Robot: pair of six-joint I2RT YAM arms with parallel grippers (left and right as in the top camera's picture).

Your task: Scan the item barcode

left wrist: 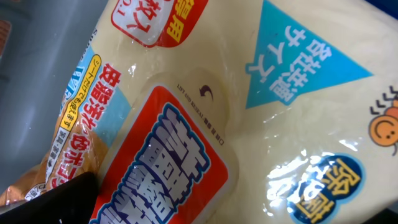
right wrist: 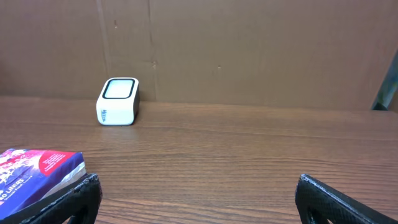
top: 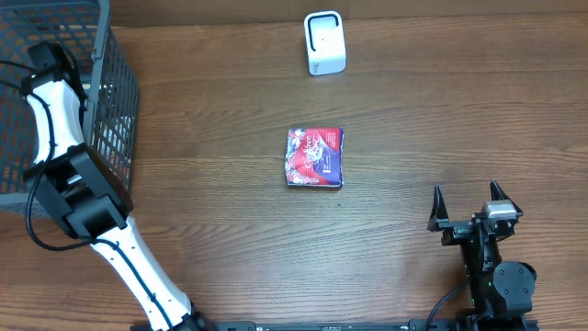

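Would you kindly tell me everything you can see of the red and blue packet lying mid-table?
The packet is a small, flat, roughly square pack, printed mostly red with blue-purple edges and white lettering too small to read; whether it is card or film is unclear. It lies flat, printed face up, near the middle of the wooden table, on the robot's side of the white scanner and well apart from it. Only the table touches it.
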